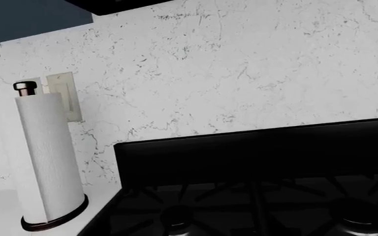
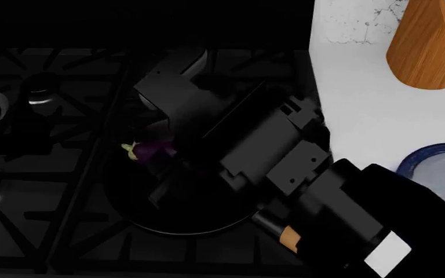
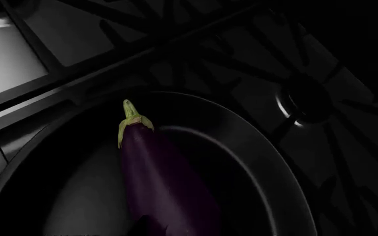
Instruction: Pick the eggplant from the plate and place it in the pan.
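Observation:
The dark purple eggplant [image 3: 163,182] reaches out over the black pan's [image 3: 277,196] floor, its yellow-green stem cap pointing away from my right gripper [image 3: 156,232]. That gripper's fingers are dark shapes at the eggplant's near end and look shut on it. In the head view my right arm comes in from the lower right. It covers most of the pan [image 2: 183,215] and the eggplant [image 2: 151,150], and the right gripper [image 2: 162,161] is at the eggplant. The blue-rimmed plate [image 2: 417,160] lies at the right edge. No fingers show in the left wrist view.
The pan sits on a black stove grate [image 2: 60,174], its light-wood handle [image 2: 288,236] toward me. An orange-brown wooden block [image 2: 431,43] stands on the white counter [image 2: 361,98]. The left wrist view shows a paper towel roll [image 1: 47,157], a wall outlet [image 1: 64,96] and the stove's back panel [image 1: 255,157].

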{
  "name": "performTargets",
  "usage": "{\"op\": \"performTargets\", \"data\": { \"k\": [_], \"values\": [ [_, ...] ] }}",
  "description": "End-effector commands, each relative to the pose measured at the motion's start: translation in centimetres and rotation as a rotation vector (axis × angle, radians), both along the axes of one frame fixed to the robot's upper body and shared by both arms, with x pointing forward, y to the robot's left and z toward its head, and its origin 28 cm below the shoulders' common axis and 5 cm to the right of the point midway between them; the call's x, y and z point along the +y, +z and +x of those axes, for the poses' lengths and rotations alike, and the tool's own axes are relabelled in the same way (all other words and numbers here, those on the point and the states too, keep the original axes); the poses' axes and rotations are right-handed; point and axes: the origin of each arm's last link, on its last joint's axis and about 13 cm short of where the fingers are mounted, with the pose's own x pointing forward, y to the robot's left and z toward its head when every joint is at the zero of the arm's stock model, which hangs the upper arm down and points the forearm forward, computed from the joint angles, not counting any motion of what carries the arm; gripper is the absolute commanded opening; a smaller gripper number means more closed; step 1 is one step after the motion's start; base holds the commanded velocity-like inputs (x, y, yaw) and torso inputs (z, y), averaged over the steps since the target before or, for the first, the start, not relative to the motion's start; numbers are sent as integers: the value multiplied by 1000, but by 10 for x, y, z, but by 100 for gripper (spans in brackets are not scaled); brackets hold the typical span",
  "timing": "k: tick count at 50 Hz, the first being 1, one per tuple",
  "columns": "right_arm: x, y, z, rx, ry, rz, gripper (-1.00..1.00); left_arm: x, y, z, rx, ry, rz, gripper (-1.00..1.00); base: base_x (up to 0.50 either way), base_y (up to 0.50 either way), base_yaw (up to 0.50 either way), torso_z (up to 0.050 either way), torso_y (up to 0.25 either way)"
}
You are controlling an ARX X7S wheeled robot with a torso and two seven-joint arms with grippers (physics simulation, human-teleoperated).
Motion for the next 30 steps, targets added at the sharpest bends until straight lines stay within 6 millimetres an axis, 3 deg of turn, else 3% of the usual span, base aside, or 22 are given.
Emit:
{"op": "performTargets", "data": {
  "k": [1, 21, 22, 30],
  "values": [
    [1, -4, 2, 14, 16, -13, -100, 0, 0, 0, -1, 1, 0, 100, 0, 0, 0, 0, 0],
    [1, -8, 3, 13, 12, -4, -100, 0, 0, -1, 0, 1, 3, 100, 0, 0, 0, 0, 0],
    [1, -7, 3, 9, 11, -6, 100, 0, 0, -1, 0, 1, 2, 100, 0, 0, 0, 0, 0],
    [0, -5, 2, 2, 6, 6, 100, 0, 0, -1, -1, -1, 0, 100, 0, 0, 0, 0, 0]
  ]
}}
